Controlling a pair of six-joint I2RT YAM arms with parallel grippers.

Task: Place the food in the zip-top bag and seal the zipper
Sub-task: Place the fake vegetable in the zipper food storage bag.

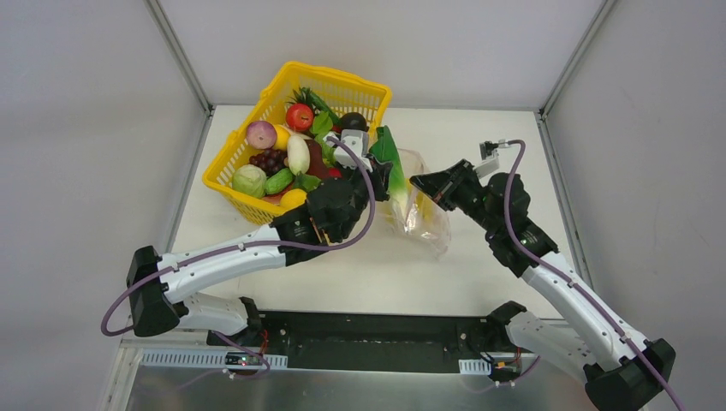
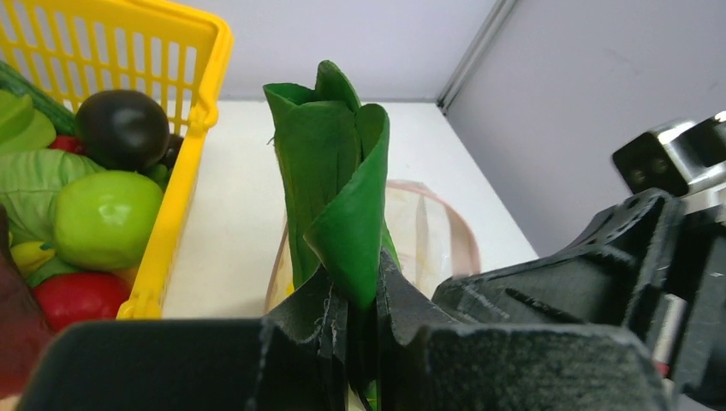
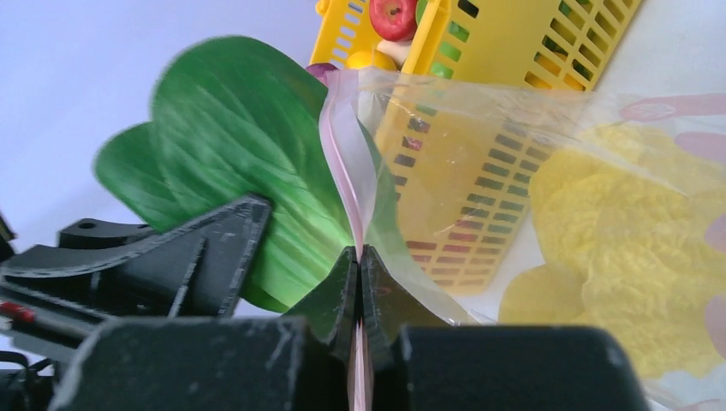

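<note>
My left gripper (image 1: 375,175) is shut on the leafy green (image 1: 388,154), a toy with dark green leaves and a white stalk, and holds it at the mouth of the clear zip-top bag (image 1: 424,214). In the left wrist view my left gripper (image 2: 370,282) pinches the leaf (image 2: 330,171). My right gripper (image 1: 419,182) is shut on the bag's pink zipper strip (image 3: 342,163), its jaws closed in the right wrist view (image 3: 360,257), holding the mouth up. A yellow ruffled cabbage (image 3: 616,240) lies inside the bag.
The yellow mesh basket (image 1: 342,86) stands at the back left with several toy fruits and vegetables: a red apple (image 1: 299,116), a white radish (image 1: 297,154), a green cabbage (image 1: 249,181), grapes (image 1: 268,160). Grey walls close in the table on the sides.
</note>
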